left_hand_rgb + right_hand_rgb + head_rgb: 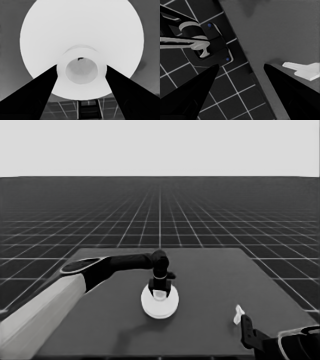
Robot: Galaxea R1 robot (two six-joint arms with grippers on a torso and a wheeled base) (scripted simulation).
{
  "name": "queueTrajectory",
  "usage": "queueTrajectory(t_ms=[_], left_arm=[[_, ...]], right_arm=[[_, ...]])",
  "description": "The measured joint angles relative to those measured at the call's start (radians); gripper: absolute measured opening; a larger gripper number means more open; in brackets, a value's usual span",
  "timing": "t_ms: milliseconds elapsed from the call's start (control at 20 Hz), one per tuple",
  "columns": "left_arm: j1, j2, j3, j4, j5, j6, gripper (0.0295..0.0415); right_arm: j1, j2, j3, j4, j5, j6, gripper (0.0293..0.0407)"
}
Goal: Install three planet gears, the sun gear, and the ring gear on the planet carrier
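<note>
Left tool (159, 289) stood over the middle of the surface (210, 285), its fingers (37, 97) set narrow on either side of the raised hub at the centre of the larger round part (160, 306), seemingly gripping it; the pads met the hub's sides in the left wrist view. That part sat by itself mid-surface. No smaller round part or gears showed anywhere, so they were probably stacked beneath it, hidden. Judged as the final seating step. To do it well: keep the part level, press straight down, let go only once it sits flat, then lift clear vertically so nothing shifts. Right tool (246, 327) was parked at the near right corner, fingers spread and empty, with the thin white piece (238, 314) lying just beside it.
</note>
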Motion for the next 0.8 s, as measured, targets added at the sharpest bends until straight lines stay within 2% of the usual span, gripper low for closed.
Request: queueTrajectory(t_ms=[800], left_arm=[[0.000,0.000,0.000,0.000,0.000,0.140,0.0348]], right_arm=[[0.000,0.000,0.000,0.000,0.000,0.000,0.0385]])
